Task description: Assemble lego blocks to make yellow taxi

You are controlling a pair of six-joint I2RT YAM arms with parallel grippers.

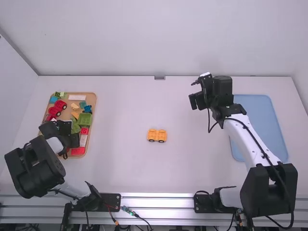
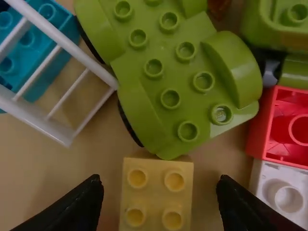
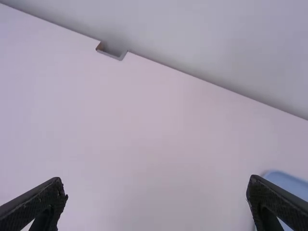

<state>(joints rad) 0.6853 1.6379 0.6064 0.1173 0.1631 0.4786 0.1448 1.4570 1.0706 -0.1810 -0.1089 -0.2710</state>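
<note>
Left gripper (image 1: 72,139): black, two-fingered, low over the brick tray at the left of the table; its fingers (image 2: 79,199) stand wide, ridged along their edges, one at each side of a yellow brick (image 2: 157,192), a gap showing on both flanks. The brick: glossy moulded plastic, straight-sided, four round hollow-centred studs visible. Just beside it, a green wheeled base (image 2: 159,84), olive, smooth arched fenders over dark wheels, two rows of studs. Next to that, a white railing (image 2: 67,53) of slender parallel bars, lying across a teal brick (image 2: 62,24). On the base's other side, a red piece (image 2: 257,125), open and box-like with a round tube inside, against a white piece (image 2: 267,178) of similar make. All these in the tray (image 1: 95,103), tan, rectangular, rounded corners. Taxi part: an orange-yellow wheeled piece (image 1: 157,134), blocky, dark round wheels, on the smooth matte white table (image 1: 120,115), near the middle, well apart from both grippers. Right gripper (image 1: 194,91): black, raised over the table at the right, fingers spread wide with nothing between them. Beside its arm, a flat pale-blue panel (image 1: 257,115), round-cornered
</note>
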